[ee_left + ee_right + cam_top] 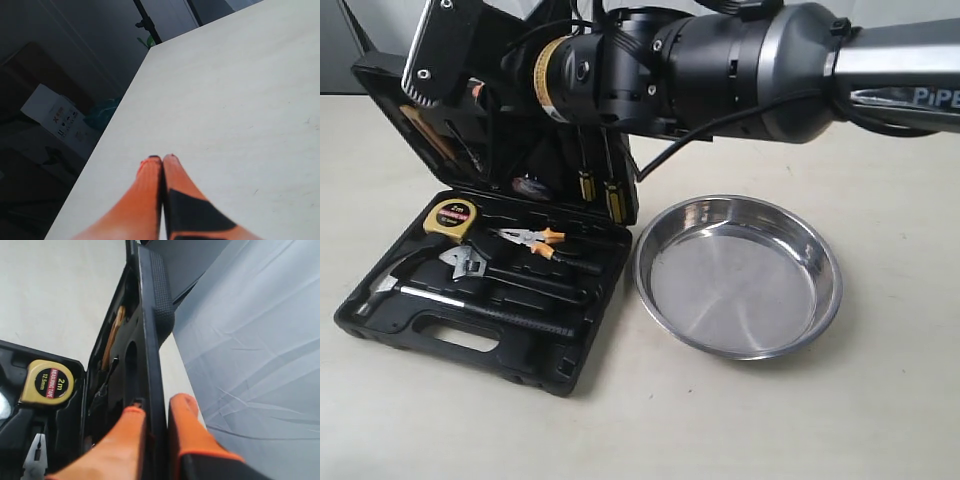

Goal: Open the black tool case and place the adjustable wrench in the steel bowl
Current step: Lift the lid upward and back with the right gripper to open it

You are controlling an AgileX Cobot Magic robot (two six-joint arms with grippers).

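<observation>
Nearest me in the exterior view, the black tool case [420, 335] lies open on the table [720, 420], base flat and lid [390, 100] upright behind it. In the base, front to back: hammer [470, 305], then the adjustable wrench [466, 263], then orange-handled pliers [534, 240] and a yellow tape measure [451, 217]. Wrench long axis: silver head toward 10 o'clock, black handle toward 4 o'clock, seated in its moulded slot just behind the hammer handle. The steel bowl [740, 280] sits at 3 o'clock from the wrench, just beside the case, nothing in it. Right gripper [157, 407]: orange fingers [185, 420] clamped on the lid's free edge, one on each side. From that grip the wrench lies toward 6 o'clock in the exterior view, down in the base. Left gripper [162, 159]: tips pressed together, nothing between them, over bare table. I cannot find it in the exterior view, so I judge the right arm [740, 60] nearer the wrench, though it is busy with the lid. My judgement: the pick wants jaws set across the 10–4 line, on the handle. Writing: "2m" on the tape in both views, and what reads as "12.5mm" beside it in the right wrist view. "PiPE" shows on the arm, cut off by the frame. Marks on a white carton [55, 117] beyond the table edge are unreadable.
</observation>
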